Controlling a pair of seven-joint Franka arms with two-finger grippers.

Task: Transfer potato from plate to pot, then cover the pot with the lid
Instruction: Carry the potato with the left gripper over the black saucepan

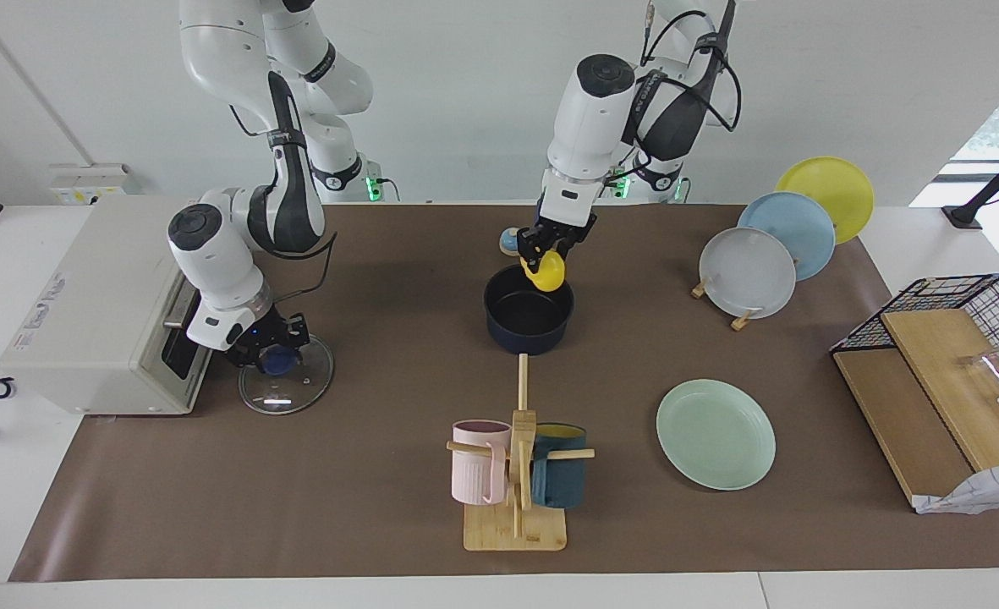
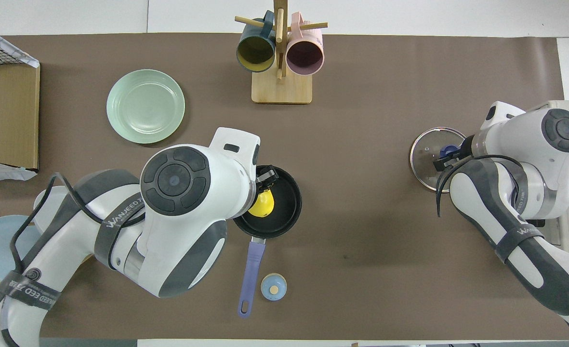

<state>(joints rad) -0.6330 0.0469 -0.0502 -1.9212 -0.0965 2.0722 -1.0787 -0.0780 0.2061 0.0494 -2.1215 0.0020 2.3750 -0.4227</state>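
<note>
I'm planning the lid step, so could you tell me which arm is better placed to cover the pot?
Right, probably. The right gripper is at the lid, about its knob, while the left gripper holds the potato over the pot.

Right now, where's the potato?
The potato is held in the left claw over the pot at mid-table, not yet released; the mint plate is bare.
</note>
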